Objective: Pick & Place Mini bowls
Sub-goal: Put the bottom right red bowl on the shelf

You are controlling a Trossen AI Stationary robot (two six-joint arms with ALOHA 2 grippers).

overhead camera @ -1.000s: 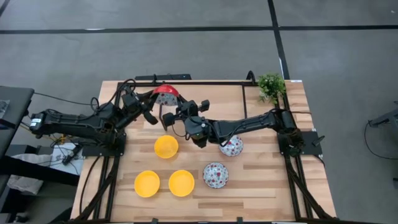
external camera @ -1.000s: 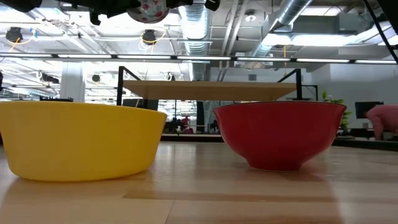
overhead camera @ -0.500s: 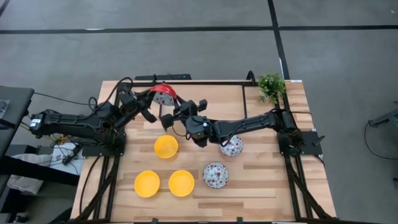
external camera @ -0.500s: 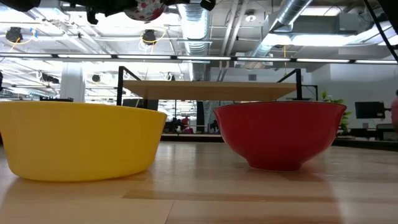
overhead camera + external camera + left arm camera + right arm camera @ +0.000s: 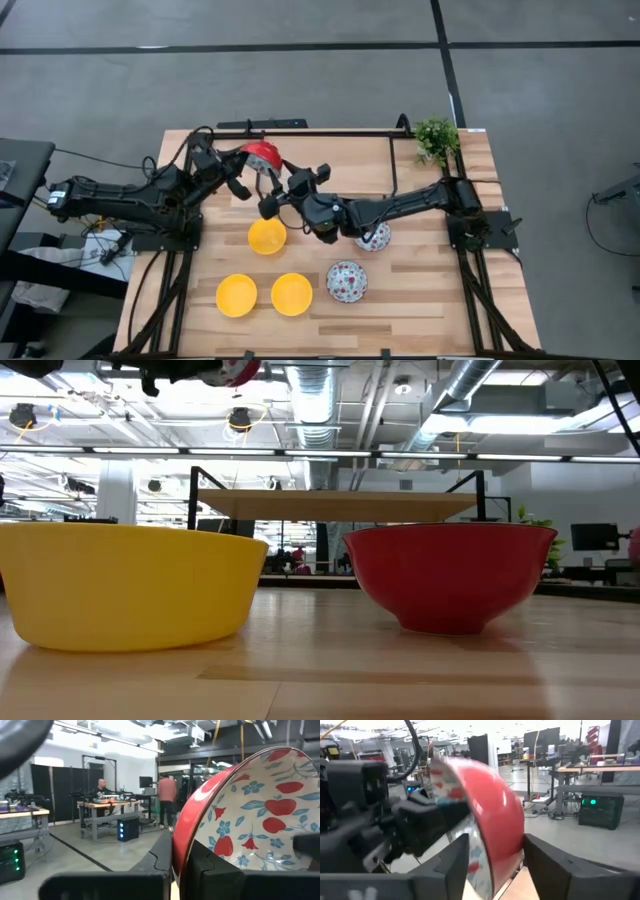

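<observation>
Tool (image 5: 180,865) pinches glossy red-walled floral bowl (image 5: 250,815).

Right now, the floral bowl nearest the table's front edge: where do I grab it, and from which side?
Take the floral bowl by its rim, coming straight down with one finger inside and one outside. It sits upright, mouth up, and its flared wall looks thin enough to pinch. Probably best on the rim section facing away from the yellow bowl, which stands close beside it.
</observation>
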